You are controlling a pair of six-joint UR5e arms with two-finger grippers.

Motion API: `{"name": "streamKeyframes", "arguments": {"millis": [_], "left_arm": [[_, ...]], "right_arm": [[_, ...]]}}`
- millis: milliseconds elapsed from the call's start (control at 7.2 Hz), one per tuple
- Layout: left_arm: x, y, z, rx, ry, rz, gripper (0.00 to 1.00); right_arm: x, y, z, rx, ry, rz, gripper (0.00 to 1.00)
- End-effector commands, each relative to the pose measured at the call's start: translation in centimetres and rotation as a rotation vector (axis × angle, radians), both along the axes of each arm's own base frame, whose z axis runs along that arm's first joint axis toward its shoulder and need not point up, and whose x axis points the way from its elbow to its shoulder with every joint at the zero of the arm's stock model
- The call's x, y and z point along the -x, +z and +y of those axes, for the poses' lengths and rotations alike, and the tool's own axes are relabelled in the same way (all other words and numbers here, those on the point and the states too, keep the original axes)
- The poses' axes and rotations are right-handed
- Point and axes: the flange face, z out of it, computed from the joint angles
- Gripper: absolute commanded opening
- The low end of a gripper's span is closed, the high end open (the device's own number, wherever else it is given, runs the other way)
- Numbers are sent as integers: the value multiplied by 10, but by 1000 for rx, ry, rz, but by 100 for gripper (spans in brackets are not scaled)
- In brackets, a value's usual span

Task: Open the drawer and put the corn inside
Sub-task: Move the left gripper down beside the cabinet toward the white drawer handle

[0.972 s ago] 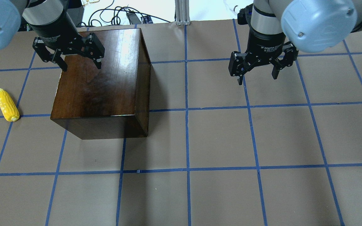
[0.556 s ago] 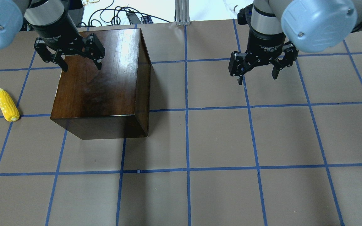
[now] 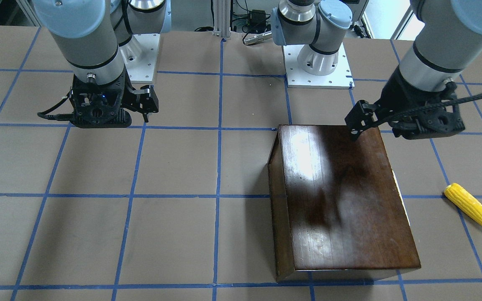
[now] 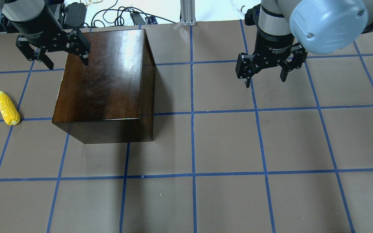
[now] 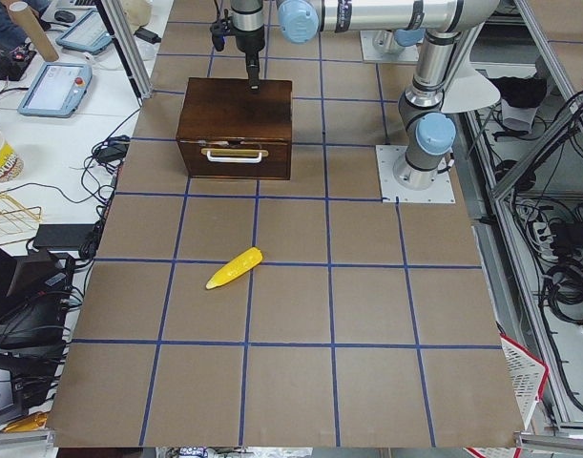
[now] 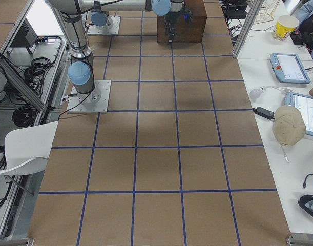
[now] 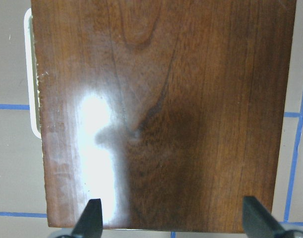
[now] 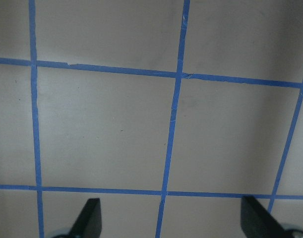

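The dark-brown wooden box (image 4: 104, 81) stands on the table's left half. Its drawer (image 5: 236, 158) is shut; the front, with a pale handle, faces the robot's left. The handle also shows at the left edge of the left wrist view (image 7: 27, 74). The yellow corn (image 4: 7, 108) lies on the table left of the box, but right of it in the front-facing view (image 3: 473, 209). My left gripper (image 4: 66, 62) is open and empty, above the box's rear-left top edge. My right gripper (image 4: 265, 80) is open and empty over bare table on the right.
The brown table cover (image 4: 225, 145) has a blue tape grid. Cables and a metal post (image 4: 188, 13) lie beyond the far edge. The arm bases (image 3: 316, 62) stand on white plates at the robot's side of the table.
My left gripper has moved left and slightly back, from over the box's top toward its drawer-side edge. It stays open. The right arm, box and corn have not moved.
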Motion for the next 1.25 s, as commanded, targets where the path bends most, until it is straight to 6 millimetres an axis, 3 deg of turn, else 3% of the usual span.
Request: {"name": "streamKeyframes", "arguments": {"millis": [0, 278, 556, 694, 1111], "left_arm": [[-61, 11, -11, 58, 3, -11, 100], [-118, 3, -18, 92, -69, 71, 100], [-194, -20, -18, 90, -112, 116, 100], [-219, -32, -22, 110, -165, 121, 100], [-232, -96, -47, 106, -176, 279, 100]], "right_arm": [[0, 0, 0, 0, 0, 1, 100], [0, 0, 0, 0, 0, 1, 100], [0, 0, 0, 0, 0, 1, 100], [0, 0, 0, 0, 0, 1, 100], [0, 0, 0, 0, 0, 1, 100]]}}
